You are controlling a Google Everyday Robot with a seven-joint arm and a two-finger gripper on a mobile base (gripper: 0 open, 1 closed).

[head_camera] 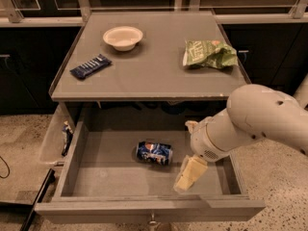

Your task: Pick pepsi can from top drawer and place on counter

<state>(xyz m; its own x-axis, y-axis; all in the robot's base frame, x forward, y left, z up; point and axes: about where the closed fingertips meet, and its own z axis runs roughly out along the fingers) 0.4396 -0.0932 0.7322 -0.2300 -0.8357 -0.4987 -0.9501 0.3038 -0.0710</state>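
The pepsi can lies on its side on the grey floor of the open top drawer, near the middle. My gripper hangs from the white arm inside the drawer, just right of the can and slightly nearer the drawer's front, apart from it. The counter is the flat grey top directly above the drawer.
On the counter are a white bowl at the back left, a dark-blue snack bar wrapper at the left and a green chip bag at the right. A small packet sits outside the drawer's left wall. Speckled floor lies on both sides.
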